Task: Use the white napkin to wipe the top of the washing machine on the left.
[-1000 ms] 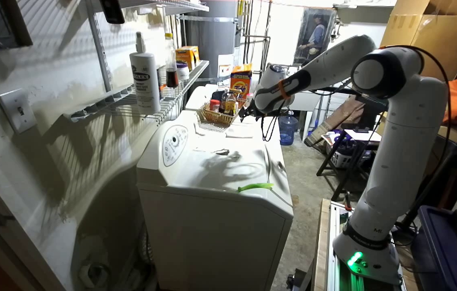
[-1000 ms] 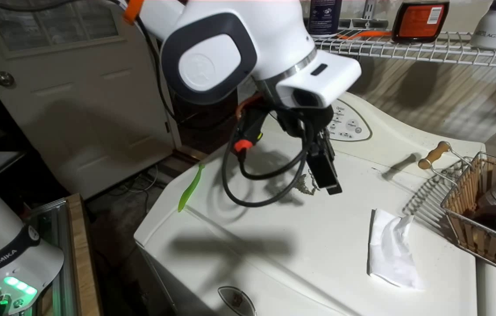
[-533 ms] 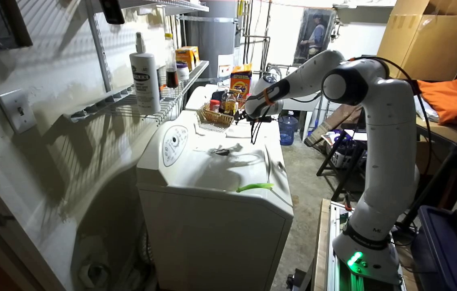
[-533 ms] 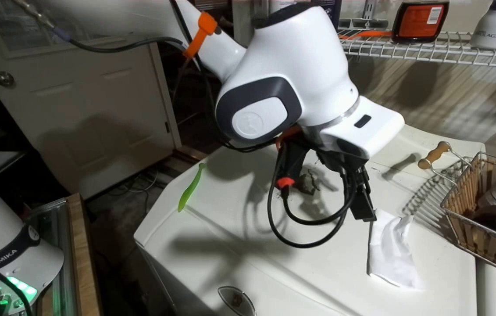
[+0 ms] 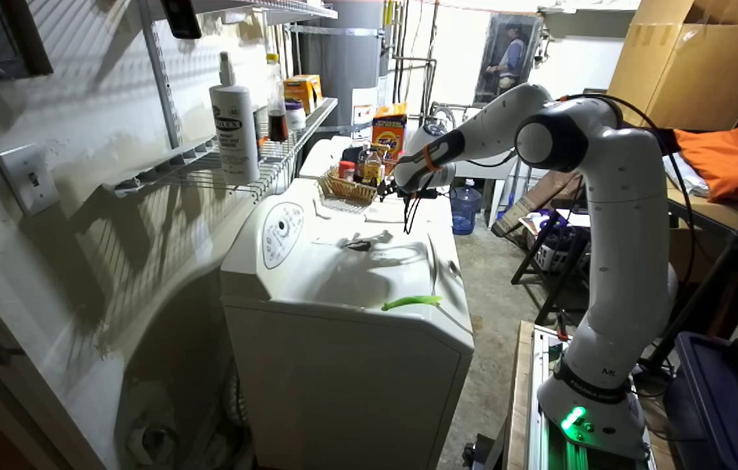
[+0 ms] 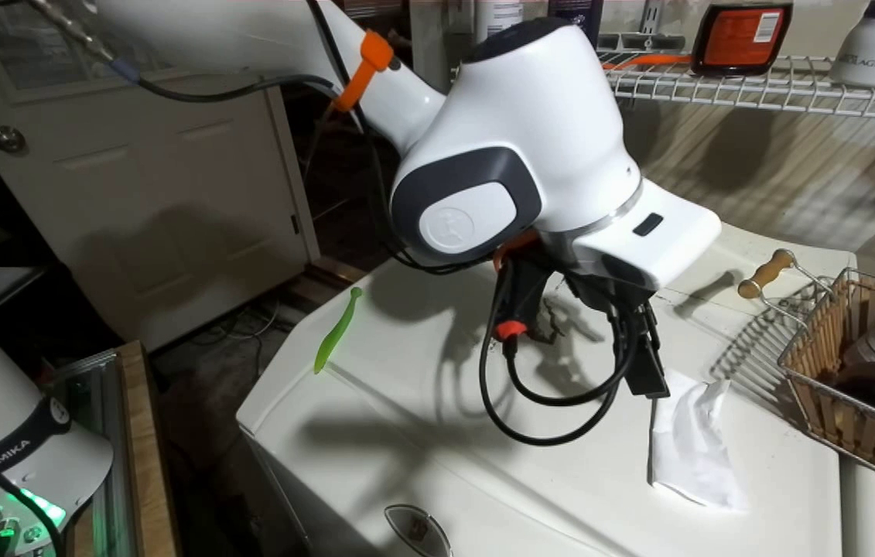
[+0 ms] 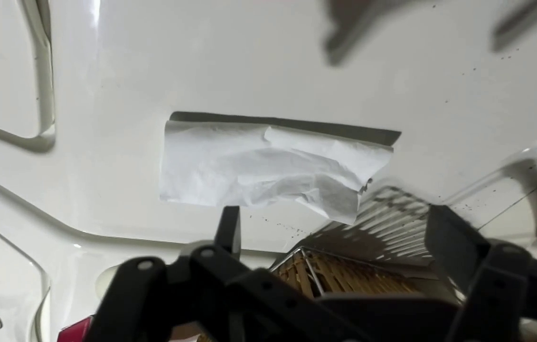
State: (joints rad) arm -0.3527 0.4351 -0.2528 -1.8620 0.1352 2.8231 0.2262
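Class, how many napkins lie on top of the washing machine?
1: the white napkin lies on the washing machine, near the basket. The arm blocks parts of both exterior views, so another could be hidden.

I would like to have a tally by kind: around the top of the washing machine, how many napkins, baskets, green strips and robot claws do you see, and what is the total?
Napkin: 1, lying on the washing machine
Basket: 1, with slatted sides
Green strip: 1, near the machine's edge
Claw: 1, open, holding nothing
Total: 4
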